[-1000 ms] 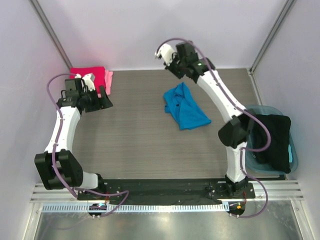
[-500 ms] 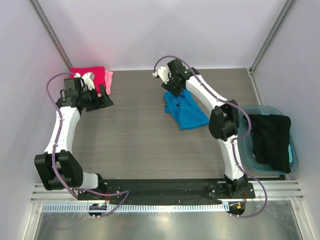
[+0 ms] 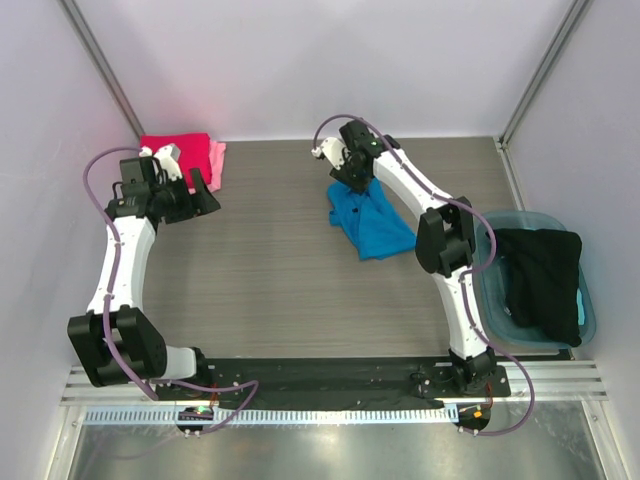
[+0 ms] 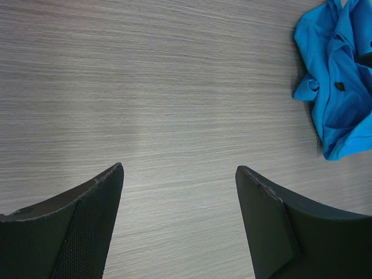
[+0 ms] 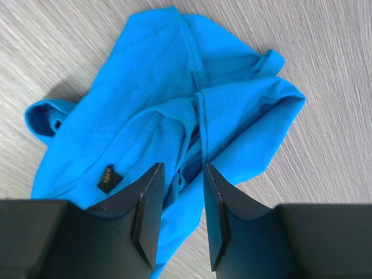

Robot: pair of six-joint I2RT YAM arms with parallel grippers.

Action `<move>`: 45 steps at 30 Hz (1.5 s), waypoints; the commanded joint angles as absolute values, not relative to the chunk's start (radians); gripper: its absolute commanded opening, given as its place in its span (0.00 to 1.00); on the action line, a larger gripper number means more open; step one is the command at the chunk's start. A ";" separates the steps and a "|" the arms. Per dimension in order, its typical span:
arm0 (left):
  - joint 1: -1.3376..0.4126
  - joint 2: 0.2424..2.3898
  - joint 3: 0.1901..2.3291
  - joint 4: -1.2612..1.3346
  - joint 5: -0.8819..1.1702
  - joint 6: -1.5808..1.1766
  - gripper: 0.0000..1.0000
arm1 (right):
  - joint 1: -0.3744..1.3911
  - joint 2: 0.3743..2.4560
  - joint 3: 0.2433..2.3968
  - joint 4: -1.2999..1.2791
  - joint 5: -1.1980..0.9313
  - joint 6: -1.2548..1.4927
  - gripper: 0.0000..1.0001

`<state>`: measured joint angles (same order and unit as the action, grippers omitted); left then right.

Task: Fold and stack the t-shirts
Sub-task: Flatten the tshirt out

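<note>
Camera up top: crumpled bright blue cloth t-shirt sits on the counter, long axis far-left to near-right. Right fingers hang over its far end, left fingers well apart. Left wrist: spread wide, empty. Right wrist: narrow gap, straight above the folds, gripping nothing.

L tool open over table, blue t-shirt top right.
</note>
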<state>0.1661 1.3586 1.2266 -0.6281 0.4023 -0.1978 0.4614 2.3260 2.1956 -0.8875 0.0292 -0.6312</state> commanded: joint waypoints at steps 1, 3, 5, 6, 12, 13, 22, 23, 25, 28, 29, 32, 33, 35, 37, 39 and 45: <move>0.175 1.351 1.232 -0.597 0.414 -0.198 0.79 | 0.454 2.347 2.233 -0.868 0.051 -0.640 0.39; 0.175 1.355 1.235 -0.597 0.416 -0.199 0.79 | 0.451 2.362 2.243 -0.868 0.048 -0.635 0.39; 0.176 1.358 1.235 -0.595 0.414 -0.199 0.79 | 0.449 2.373 2.249 -0.868 0.040 -0.634 0.38; 0.178 1.364 1.235 -0.595 0.416 -0.201 0.79 | 0.448 2.388 2.259 -0.868 0.037 -0.634 0.39; 0.179 1.368 1.233 -0.592 0.417 -0.204 0.79 | 0.448 2.414 2.287 -0.864 0.018 -0.634 0.38; 0.179 1.368 1.232 -0.591 0.419 -0.203 0.79 | 0.448 2.416 2.289 -0.858 0.017 -0.634 0.38; 0.184 1.371 1.224 -0.589 0.417 -0.206 0.79 | 0.466 2.376 2.318 -0.807 0.089 -0.633 0.01; 0.184 1.374 1.223 -0.588 0.420 -0.207 0.79 | 0.478 2.343 2.315 -0.804 0.101 -0.646 0.01; 0.184 1.379 1.221 -0.581 0.423 -0.210 0.79 | 0.489 2.304 2.312 -0.795 0.115 -0.667 0.01; 0.186 1.394 1.230 -0.577 0.437 -0.219 0.79 | 0.517 2.215 2.358 -0.793 0.120 -0.675 0.01; 0.186 1.397 1.235 -0.575 0.440 -0.219 0.78 | 0.528 2.191 2.376 -0.792 0.120 -0.678 0.01; 0.181 1.419 1.250 -0.577 0.433 -0.212 0.75 | 0.571 2.087 2.434 -0.740 0.124 -0.701 0.01; 0.178 1.436 1.258 -0.586 0.366 -0.206 0.73 | 0.592 2.021 2.434 -0.712 0.118 -0.719 0.01; 0.173 1.463 1.297 -0.612 0.331 -0.178 0.73 | 0.607 1.961 2.427 -0.615 0.117 -0.742 0.01; 0.172 1.505 1.334 -0.650 0.331 -0.166 0.73 | 0.627 1.902 2.436 -0.527 0.129 -0.779 0.01; 0.169 1.523 1.380 -0.663 0.348 -0.167 0.73 | 0.632 1.875 2.471 -0.450 0.161 -0.814 0.01; 0.123 1.560 1.477 -0.669 0.344 -0.156 0.73 | 0.604 1.833 2.471 -0.273 0.271 -0.922 0.01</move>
<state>0.1455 1.5578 1.4044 -0.6666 0.3450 -0.1768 0.6331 1.8339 2.4886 -0.4316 0.1768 -0.8356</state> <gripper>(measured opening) 0.729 0.030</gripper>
